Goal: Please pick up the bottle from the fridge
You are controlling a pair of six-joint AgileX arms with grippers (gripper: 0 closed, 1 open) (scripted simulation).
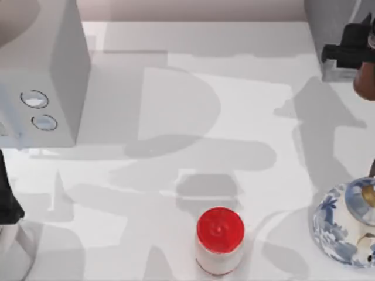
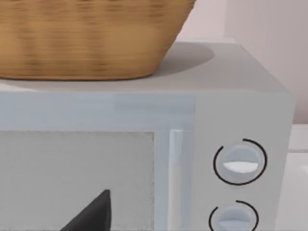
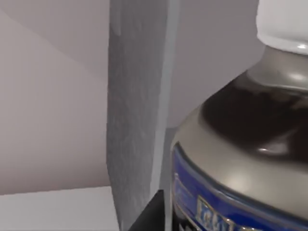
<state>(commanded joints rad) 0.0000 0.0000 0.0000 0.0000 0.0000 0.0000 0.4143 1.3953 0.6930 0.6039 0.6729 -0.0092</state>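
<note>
Beside the grey metal fridge (image 3: 137,120), our right gripper's opening was unclear; the dark blue-labelled, white-capped bottle (image 3: 240,144) looked rigid, slick, best gripped mid-body.

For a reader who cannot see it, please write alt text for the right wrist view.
A bottle with dark liquid, a white cap and a blue label stands very close to the camera. Beside it rises the grey edge of the fridge, with pale wall behind.

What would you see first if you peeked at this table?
The red-capped white jar standing near the front edge of the table jumps out first. Next comes the blue-and-white patterned vase at the right edge. In the right wrist view a big bottle with a blue label looms close beside the grey fridge edge.
</note>
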